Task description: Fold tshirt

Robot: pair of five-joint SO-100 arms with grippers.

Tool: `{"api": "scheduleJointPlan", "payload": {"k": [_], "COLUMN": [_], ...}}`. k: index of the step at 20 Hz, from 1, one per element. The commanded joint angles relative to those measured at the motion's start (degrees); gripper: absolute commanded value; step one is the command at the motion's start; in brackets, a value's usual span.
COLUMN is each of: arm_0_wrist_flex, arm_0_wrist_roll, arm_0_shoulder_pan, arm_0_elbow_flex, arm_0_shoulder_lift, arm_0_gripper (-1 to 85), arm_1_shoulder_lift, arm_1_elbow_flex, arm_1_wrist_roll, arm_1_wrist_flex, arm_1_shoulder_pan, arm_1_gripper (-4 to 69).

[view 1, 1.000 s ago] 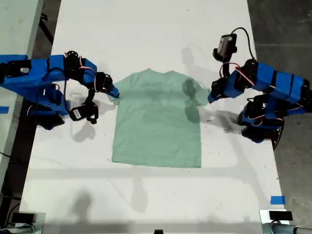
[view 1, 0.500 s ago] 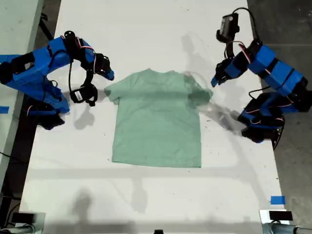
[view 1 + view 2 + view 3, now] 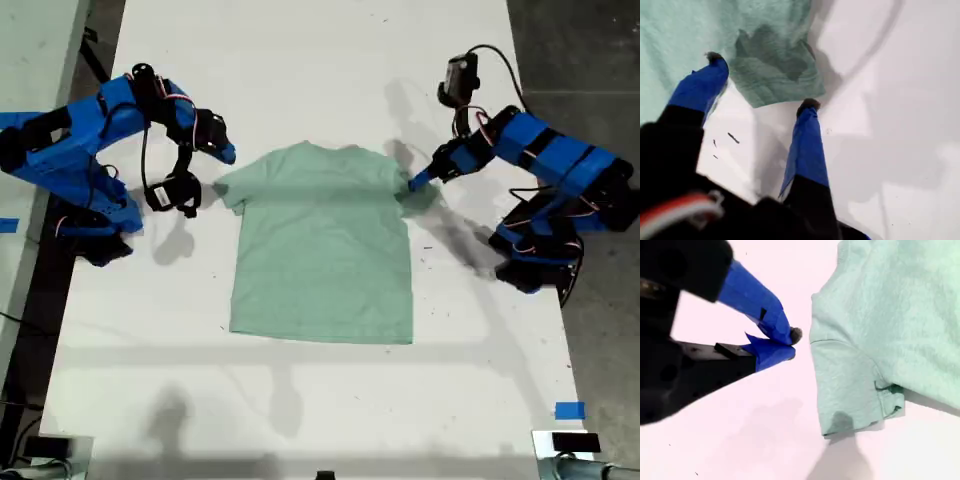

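The pale mint-green tshirt (image 3: 320, 250) lies flat on the white table (image 3: 300, 60), neck toward the far edge. My first gripper (image 3: 415, 183) is on the arm at the exterior view's right. It stands open, low over the rumpled sleeve (image 3: 775, 70), one fingertip (image 3: 715, 59) above the cloth (image 3: 670, 30) and the other (image 3: 809, 105) just past the sleeve's hem. My second gripper (image 3: 228, 154), at the exterior view's left, is shut on nothing. It hangs beside the other sleeve (image 3: 845, 385) of the tshirt (image 3: 890, 315), apart from it (image 3: 791, 342).
Blue tape marks (image 3: 569, 410) sit near the table's front corner at the exterior view's right and on the bench (image 3: 8, 224) at its left. A small device (image 3: 565, 442) lies by the front edge. Dark floor (image 3: 580, 60) borders the table at the exterior view's right.
One second ago both grippers were at the sleeves, then both lifted away. The first gripper has since dropped back to its sleeve; the second arm has stayed raised and still.
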Motion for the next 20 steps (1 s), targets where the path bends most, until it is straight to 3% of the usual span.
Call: {"api": "scheduleJointPlan", "payload": {"k": [1, 3, 7, 8, 9, 11, 13, 16, 20], "arm_0_wrist_flex": [-1.6, -1.8, -2.0, -2.1, -2.3, -2.4, -2.4, -2.5, -2.6], "arm_0_wrist_roll": [0.6, 0.6, 0.7, 0.8, 0.8, 0.9, 0.9, 0.9, 0.5], "arm_0_shoulder_pan": [0.2, 0.4, 0.4, 0.4, 0.4, 0.5, 0.9, 1.1, 1.6], "arm_0_elbow_flex": [-0.3, -0.3, 0.1, 0.2, 0.3, 0.3, 0.4, 0.7, 0.7], "arm_0_shoulder_lift": [0.4, -0.3, -0.8, -0.8, -0.9, -1.1, -1.1, -1.1, -1.1], "arm_0_gripper": [0.1, 0.1, 0.1, 0.1, 0.1, 0.1, 0.1, 0.1, 0.1], "arm_1_shoulder_lift": [-4.5, -11.5, -19.8, -21.4, -22.4, -22.8, -22.8, -20.2, -10.5], "arm_1_elbow_flex": [1.8, 1.1, -4.9, -6.3, -7.3, -8.3, -9.6, -14.3, -26.3], "arm_1_wrist_roll": [-2.7, -2.9, -4.7, -5.4, -5.5, -5.6, -4.7, -3.0, 1.2], "arm_1_wrist_flex": [-8.3, -12.3, -11.3, -10.7, -10.3, -9.8, -8.1, -0.1, 15.9], "arm_1_shoulder_pan": [2.5, 2.2, 2.0, 1.9, 1.9, 1.8, 1.8, 0.4, -5.4], "arm_1_gripper": [30.6, 30.3, 29.6, 22.8, 5.6, -0.4, -1.2, -1.2, -1.2]}}
